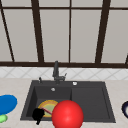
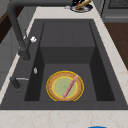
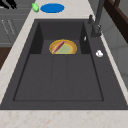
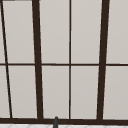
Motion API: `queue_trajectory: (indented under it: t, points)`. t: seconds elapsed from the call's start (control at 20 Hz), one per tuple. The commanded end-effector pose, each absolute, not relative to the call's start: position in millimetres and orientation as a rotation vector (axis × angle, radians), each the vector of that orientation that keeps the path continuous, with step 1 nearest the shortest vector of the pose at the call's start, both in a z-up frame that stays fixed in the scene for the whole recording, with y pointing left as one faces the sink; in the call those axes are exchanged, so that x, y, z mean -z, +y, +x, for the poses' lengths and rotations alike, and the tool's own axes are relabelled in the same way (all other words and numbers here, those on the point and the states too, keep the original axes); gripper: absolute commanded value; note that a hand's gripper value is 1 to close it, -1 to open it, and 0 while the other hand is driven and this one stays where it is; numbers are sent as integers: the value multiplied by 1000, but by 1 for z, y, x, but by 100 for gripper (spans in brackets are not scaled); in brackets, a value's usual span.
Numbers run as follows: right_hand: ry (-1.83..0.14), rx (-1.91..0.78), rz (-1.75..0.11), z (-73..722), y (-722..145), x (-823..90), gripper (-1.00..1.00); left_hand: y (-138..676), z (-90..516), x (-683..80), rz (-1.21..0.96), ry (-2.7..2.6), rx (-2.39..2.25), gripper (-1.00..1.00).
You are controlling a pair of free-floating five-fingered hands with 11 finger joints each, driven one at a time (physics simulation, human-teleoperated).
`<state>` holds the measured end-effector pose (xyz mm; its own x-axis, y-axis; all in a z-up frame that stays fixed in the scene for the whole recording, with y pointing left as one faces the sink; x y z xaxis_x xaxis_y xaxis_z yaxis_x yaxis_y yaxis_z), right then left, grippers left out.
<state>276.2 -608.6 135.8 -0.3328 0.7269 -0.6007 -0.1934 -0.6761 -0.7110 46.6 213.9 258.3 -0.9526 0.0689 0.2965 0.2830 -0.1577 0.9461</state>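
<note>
Hovering out in front of the counter, one hand only looks close to a plate and a ball.

Front view: the left hand (image 1: pixel 38 115) shows in front of the near rim of the sink (image 1: pixel 90 83), and whether its grip is open or closed cannot be told. It overlaps the left edge of the one yellow plate (image 1: pixel 47 103), with one red ball (image 1: pixel 67 114) just beside it. The counter also holds one blue dish (image 1: pixel 7 103), one green piece (image 1: pixel 2 118) and one dark bowl (image 1: pixel 125 108). Left side view: the plate lies flat on the basin floor with one pink stick (image 2: pixel 70 86) loose across it, so a careless reach could likely flick the stick off or tip the plate. Right side view: black fingers show beyond the counter's far front corner, well apart from the plate. Upper view: window panes and the tip of the one tap (image 4: pixel 55 122).
</note>
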Motion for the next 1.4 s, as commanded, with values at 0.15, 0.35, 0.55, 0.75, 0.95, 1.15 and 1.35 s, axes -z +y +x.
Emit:
queue_trajectory:
  t: [0.15,0.35,0.55,0.75,0.95,1.15,1.35]
  points:
    - [-791,-2090,-1117,258,-613,-140,-100,214,47,-258,-410,-1939,2250,0]
    - [-903,-2082,-1172,250,-625,-132,-100,214,47,-258,-410,-1939,2250,0]
    - [-1019,-2067,-1204,247,-629,-135,-100,214,47,-258,-410,-1939,2250,0]
    - [-1067,-2045,-1223,235,-631,-141,-100,214,47,-258,-410,-1939,2250,0]
    - [-1108,-2030,-1215,215,-636,-145,-100,214,47,-258,-410,-1939,2250,0]
    - [-1072,-2103,-1324,223,-635,-147,-100,214,47,-258,-410,-1939,2250,0]
    - [-1002,-2077,-1363,221,-633,-171,-100,214,47,-258,-410,-1939,2250,0]
